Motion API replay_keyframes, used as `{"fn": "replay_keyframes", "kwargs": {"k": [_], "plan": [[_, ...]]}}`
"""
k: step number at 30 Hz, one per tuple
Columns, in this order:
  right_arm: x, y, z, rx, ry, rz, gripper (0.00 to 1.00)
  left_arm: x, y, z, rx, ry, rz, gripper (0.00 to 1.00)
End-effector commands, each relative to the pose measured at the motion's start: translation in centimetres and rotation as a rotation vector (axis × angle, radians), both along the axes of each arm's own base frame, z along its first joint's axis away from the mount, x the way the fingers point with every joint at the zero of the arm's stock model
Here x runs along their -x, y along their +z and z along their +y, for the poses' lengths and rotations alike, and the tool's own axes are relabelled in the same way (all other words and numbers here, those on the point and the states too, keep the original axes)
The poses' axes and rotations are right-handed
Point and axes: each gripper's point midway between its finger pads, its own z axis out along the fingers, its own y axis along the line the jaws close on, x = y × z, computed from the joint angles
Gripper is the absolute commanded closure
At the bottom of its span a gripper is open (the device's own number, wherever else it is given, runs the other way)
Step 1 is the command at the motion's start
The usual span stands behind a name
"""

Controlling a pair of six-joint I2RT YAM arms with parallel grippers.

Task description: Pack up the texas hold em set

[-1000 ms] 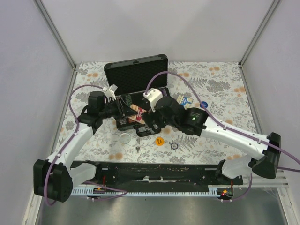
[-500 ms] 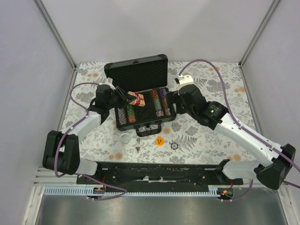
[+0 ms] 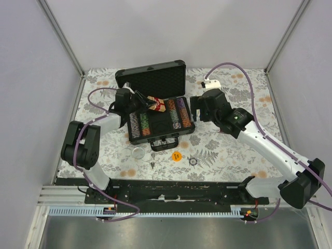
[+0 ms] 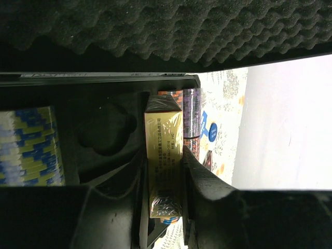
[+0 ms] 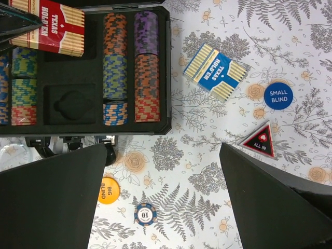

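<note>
1. left gripper [image 4: 165, 158] clamps red card deck [image 4: 163, 150] by its sides, over far middle of open black case [image 3: 162, 139], mid-table.
2. chip rows [image 5: 115, 67] fill tray l & r, w/ a round foam recess [image 5: 72, 104] between.
3. right gripper [image 5: 163, 155] hangs wide open, holding nothing, just right of case.
4. blue card deck [image 5: 215, 71], small blind button [image 5: 278, 96] & all in marker [image 5: 259, 141] lie right of case; big blind button [image 5: 108, 190] & a lone chip [image 5: 144, 213] on its near side.

Lid foam [image 4: 155, 26] is matt black and rough, with egg-crate dimples. The red deck [image 4: 165, 155] is wrapped in glossy, crinkled clear film. Tray foam [image 5: 91, 72] looks smooth and matt. At its 3 o'clock the tablecloth [image 5: 171, 155] is a matt floral print, and the button [image 5: 278, 96] on it is smooth plastic.
</note>
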Motion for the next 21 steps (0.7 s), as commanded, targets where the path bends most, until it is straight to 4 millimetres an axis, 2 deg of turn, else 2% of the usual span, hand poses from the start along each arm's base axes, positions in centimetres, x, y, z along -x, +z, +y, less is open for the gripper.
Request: {"fn": "replay_keyframes", "kwargs": {"k": [1, 8, 16, 21], "plan": [[-1.1, 0.8, -0.4, -0.013, -0.037, -0.015, 0.02, -2.0, 3.9, -1.5, 0.050, -0.024, -0.131, 0.98], [-2.0, -0.1, -0.5, -0.001, -0.042, 0.012, 0.02, -1.4, 1.7, -1.9, -0.011, -0.025, -0.100, 0.98], [-2.5, -0.8, -0.8, 0.009, -0.042, 0.034, 0.02, -1.1, 0.5, -1.0, -0.086, 0.037, -0.078, 0.98], [-2.3, -0.9, -0.9, 0.005, -0.043, 0.036, 0.02, -1.7, 0.4, -1.0, -0.085, 0.053, -0.081, 0.98]]}}
